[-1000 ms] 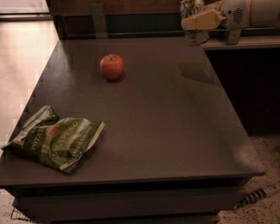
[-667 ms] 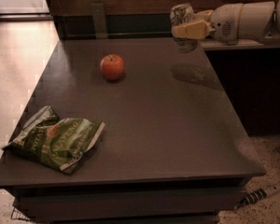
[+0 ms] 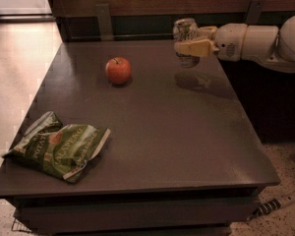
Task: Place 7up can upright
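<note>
The 7up can (image 3: 185,31) is silvery-grey with a shiny round top. It stands upright in the air, held above the far right part of the dark table (image 3: 152,132). My gripper (image 3: 188,47) reaches in from the right on a white arm and is shut on the can, with one yellowish finger (image 3: 195,48) across its front. The can's shadow lies on the tabletop just below it.
A red apple (image 3: 118,70) sits on the table's far middle, left of the can. A green chip bag (image 3: 59,150) lies at the near left corner. A dark wall and rail run behind the table. Speckled floor shows at the right.
My gripper has moved left with the can, from beyond the table's right edge to over its far right part, and a little lower.
</note>
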Motion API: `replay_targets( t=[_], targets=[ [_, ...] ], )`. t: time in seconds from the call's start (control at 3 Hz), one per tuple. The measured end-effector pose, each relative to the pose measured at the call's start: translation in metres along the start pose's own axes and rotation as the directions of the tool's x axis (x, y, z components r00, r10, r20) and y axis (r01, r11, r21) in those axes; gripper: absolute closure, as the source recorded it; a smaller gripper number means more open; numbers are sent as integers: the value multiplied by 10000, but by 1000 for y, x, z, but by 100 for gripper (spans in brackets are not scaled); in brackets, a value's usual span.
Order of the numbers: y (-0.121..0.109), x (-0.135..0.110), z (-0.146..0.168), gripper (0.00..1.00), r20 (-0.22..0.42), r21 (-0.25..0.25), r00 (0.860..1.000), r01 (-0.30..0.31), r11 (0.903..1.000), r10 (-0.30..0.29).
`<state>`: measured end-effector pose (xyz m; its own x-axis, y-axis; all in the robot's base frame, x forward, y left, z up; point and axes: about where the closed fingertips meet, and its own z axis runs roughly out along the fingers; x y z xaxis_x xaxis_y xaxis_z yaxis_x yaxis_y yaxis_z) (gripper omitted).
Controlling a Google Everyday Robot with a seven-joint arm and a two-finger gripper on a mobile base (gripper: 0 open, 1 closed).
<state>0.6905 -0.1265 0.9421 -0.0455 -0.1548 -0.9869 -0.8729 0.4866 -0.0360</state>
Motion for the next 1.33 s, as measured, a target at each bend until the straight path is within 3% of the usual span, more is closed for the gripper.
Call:
replay_targets(
  t=[0.67,1.33],
  targets=[
    [12,46,9,100,1026,-146,9947,59,9999,-44],
    [21,81,14,100,1022,-257,9947,-34,9997,61]
  ],
)
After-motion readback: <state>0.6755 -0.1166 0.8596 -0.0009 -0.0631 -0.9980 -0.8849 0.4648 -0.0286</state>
